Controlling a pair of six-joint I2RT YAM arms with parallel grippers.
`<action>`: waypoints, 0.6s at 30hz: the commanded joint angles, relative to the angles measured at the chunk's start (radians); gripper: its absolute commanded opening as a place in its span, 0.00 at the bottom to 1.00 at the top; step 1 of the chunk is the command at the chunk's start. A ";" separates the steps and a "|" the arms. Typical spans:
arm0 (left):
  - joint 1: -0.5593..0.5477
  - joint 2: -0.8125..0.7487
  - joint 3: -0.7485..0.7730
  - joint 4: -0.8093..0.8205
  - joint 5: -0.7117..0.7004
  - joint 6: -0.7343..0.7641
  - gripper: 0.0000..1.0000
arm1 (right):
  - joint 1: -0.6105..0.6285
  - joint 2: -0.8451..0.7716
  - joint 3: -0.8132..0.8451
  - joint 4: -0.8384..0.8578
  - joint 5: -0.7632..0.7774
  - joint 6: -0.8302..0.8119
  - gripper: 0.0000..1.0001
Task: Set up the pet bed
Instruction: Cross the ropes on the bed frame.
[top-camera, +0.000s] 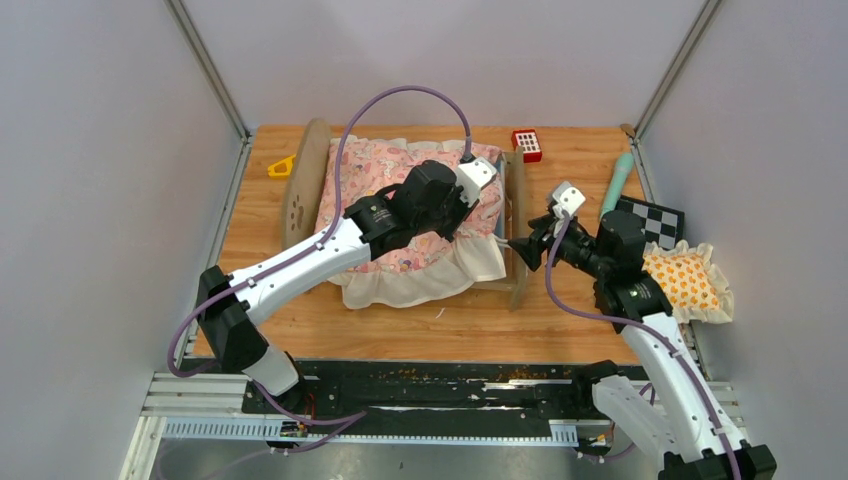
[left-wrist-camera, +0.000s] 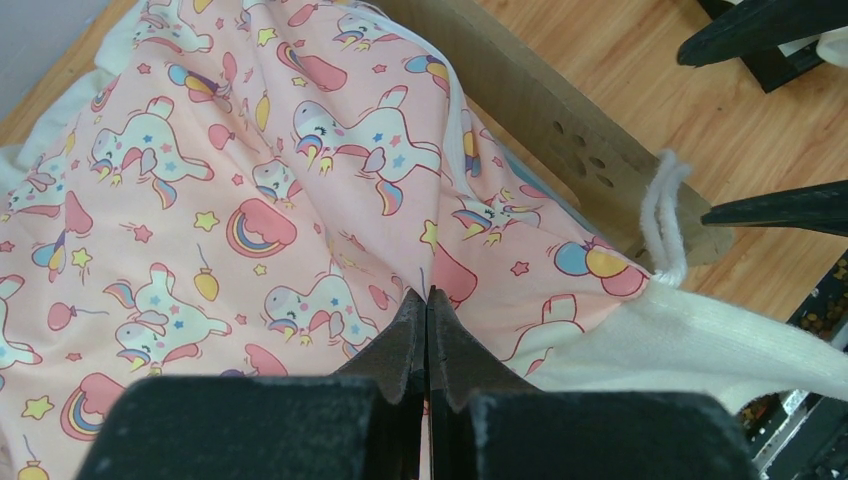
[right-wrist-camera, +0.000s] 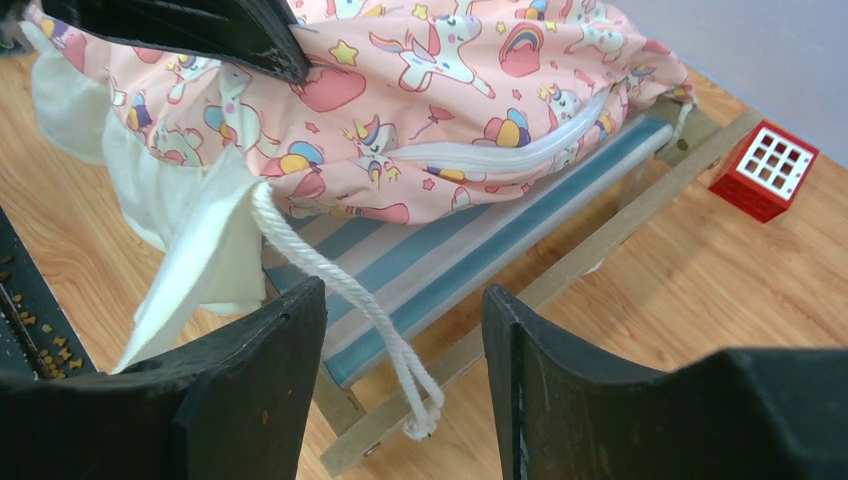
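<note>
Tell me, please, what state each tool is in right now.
Left tool: closed, pinching the pink quilt.
Right tool: open, holding nothing.

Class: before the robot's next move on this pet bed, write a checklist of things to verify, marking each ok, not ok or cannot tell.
1. Left pincer shut on quilt: ok.
2. Right pincer open, lined up with the quilt's white cord: ok.
3. Quilt flat over mattress: not ok; it is bunched, stripes exposed.
4. Mattress seated in frame: cannot tell; quilt hides most of it.
5. Red block clear of frame: ok.
</note>
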 joint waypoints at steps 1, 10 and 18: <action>0.004 -0.037 0.007 0.022 0.014 0.017 0.00 | -0.001 0.039 0.013 0.039 -0.014 -0.041 0.58; 0.004 -0.038 0.010 0.021 0.014 0.024 0.00 | 0.003 0.093 -0.004 0.089 0.002 -0.025 0.55; 0.004 -0.047 0.005 0.020 0.028 0.026 0.00 | 0.030 0.186 -0.017 0.144 -0.011 -0.022 0.51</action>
